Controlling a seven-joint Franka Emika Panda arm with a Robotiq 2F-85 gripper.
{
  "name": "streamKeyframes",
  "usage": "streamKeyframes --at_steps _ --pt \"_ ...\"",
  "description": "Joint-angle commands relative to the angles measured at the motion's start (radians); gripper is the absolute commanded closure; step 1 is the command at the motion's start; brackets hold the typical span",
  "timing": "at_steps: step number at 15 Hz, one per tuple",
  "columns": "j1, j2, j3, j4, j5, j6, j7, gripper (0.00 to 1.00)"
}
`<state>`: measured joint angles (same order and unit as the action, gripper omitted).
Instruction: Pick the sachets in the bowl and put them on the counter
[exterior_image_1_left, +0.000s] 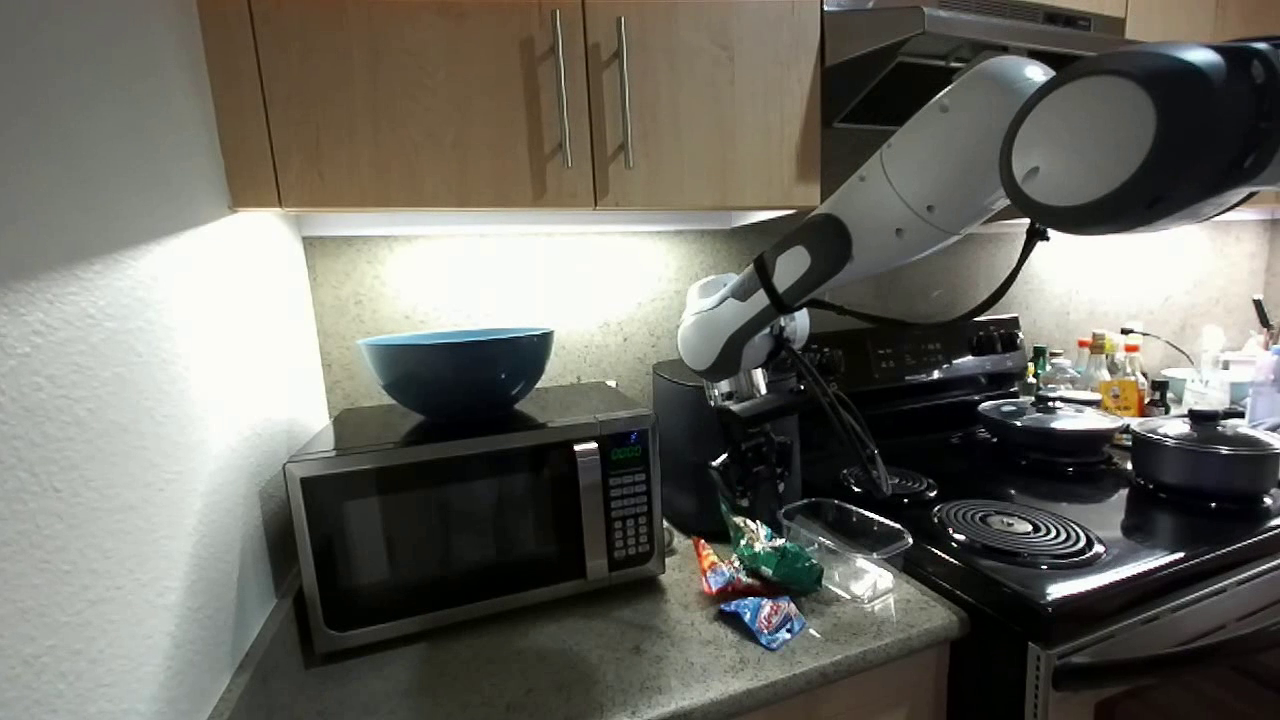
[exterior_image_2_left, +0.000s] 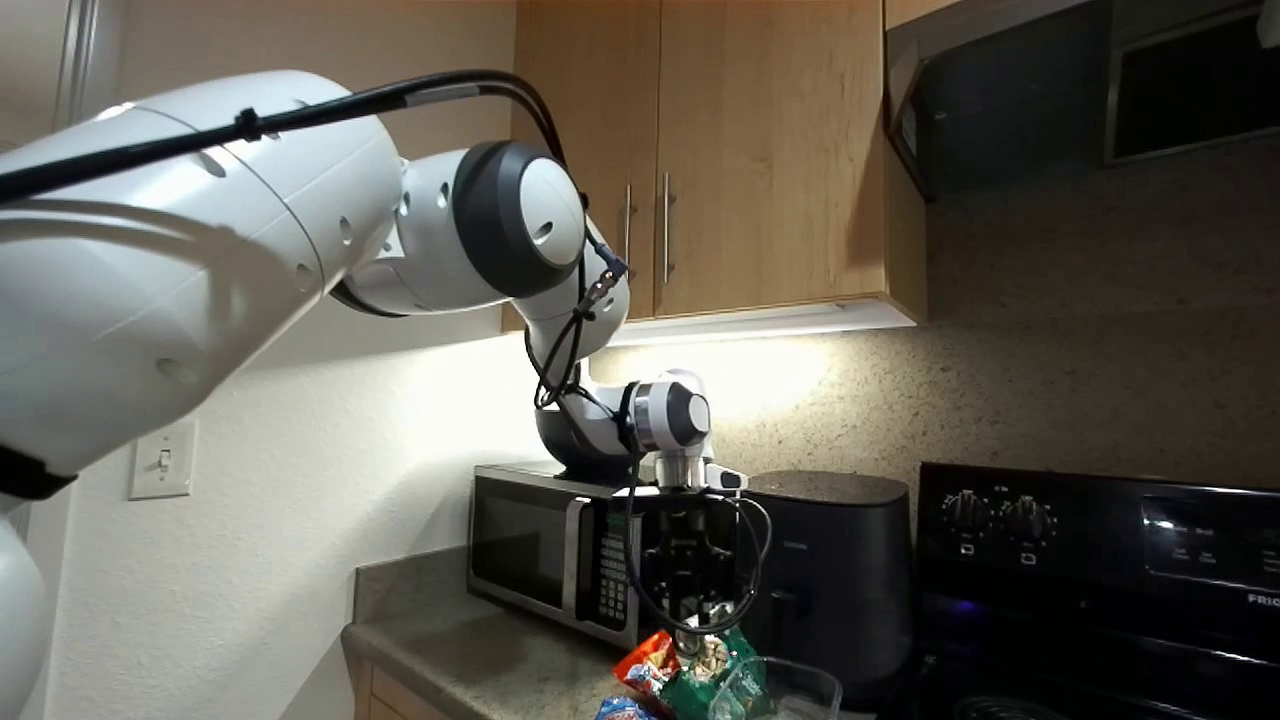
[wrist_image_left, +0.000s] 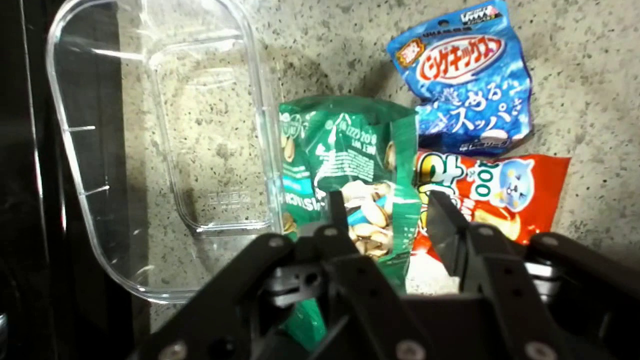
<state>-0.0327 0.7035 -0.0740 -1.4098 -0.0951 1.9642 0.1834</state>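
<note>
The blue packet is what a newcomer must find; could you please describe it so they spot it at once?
Find the microwave with a blue bowl on top, then follow the counter towards the stove. Between the two, the blue packet is the frontmost of three. Its colour and red lettering on a white oval set it apart from the green packet and red packet.
</note>
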Motion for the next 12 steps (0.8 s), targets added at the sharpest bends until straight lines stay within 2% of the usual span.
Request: streamKeyframes --at_steps 1,5,8,9,12 --pt "-0.011 -0.061 -0.006 -0.033 0.016 -0.030 -0.018 0.23" --pt "-0.021 -0.175 0.002 -0.114 0.021 -0.115 -0.070 0.01" --pt "-0.018 -0.251 -0.002 -0.165 0.019 -0.164 -0.072 0.00" --pt "-0.009 -0.165 -0.009 -0.072 0.001 -0.155 -0.043 0.00" --pt "-0.009 -0.221 -0.008 -0.117 0.001 -0.168 -0.043 0.00"
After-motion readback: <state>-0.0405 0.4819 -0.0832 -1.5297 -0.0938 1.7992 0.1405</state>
